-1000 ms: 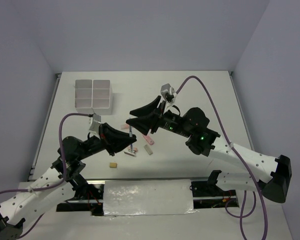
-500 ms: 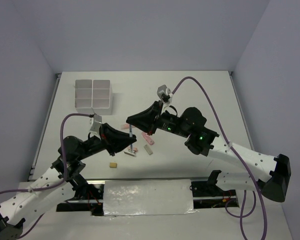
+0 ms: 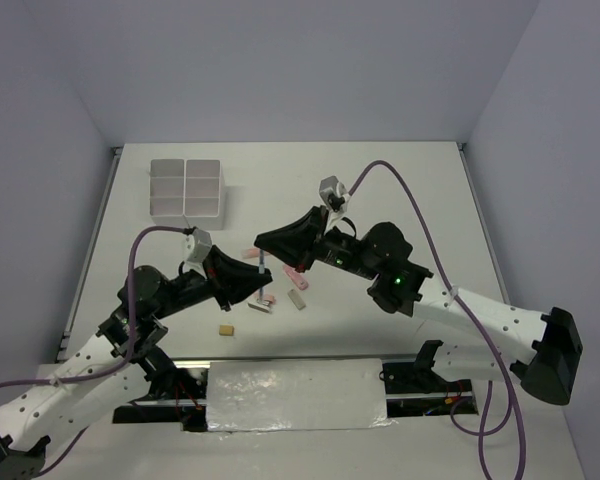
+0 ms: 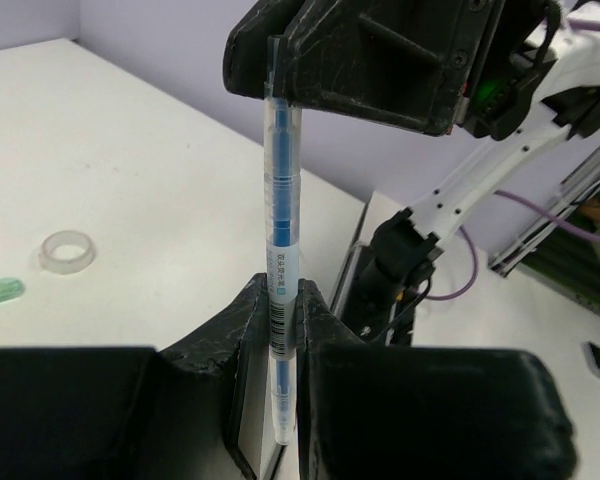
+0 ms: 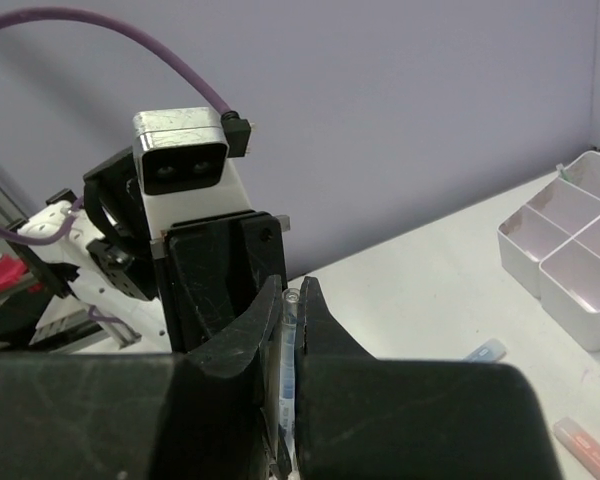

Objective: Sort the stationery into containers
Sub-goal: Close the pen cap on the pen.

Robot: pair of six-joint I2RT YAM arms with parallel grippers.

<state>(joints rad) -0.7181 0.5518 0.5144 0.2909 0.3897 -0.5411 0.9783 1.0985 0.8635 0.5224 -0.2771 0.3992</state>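
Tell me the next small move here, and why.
Probably open the right gripper: both grippers are shut on the blue pen, the right gripper at its upper end, so one must release before it goes to the white box.

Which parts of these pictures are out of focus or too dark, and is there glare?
Top external: even light, soft shadows under the arms, no glare. Left wrist: the blue pen is sharp, the tape ring slightly soft. Right wrist: the same pen is blurred between dark near fingers; the white box is bright, its walls readable.
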